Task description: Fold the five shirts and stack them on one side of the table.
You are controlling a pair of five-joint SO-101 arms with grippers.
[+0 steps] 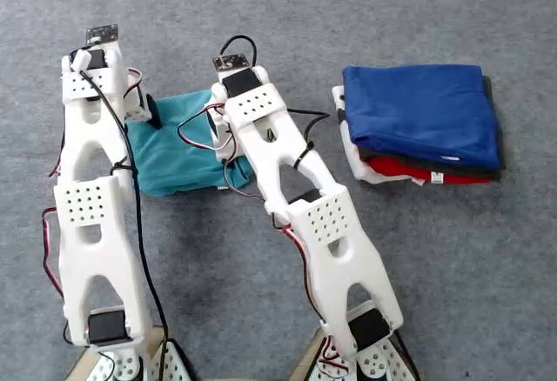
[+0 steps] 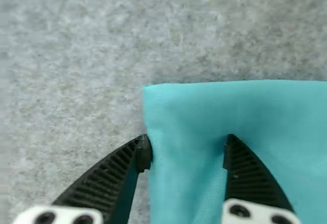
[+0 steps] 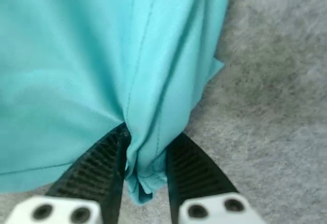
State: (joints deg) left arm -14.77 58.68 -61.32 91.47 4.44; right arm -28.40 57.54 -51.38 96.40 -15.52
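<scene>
Teal shirt noted centre-left in high view. Right gripper is clenched on its bunched edge; left gripper is spread astride a corner. Left should be closed before any lift.

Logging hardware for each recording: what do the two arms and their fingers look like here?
The left arm and right arm are white shells with perforated panels, black motors at the joints, and loose black and red cables alongside. The left gripper and right gripper have black ribbed fingers tapering to points, on white mounts.
</scene>
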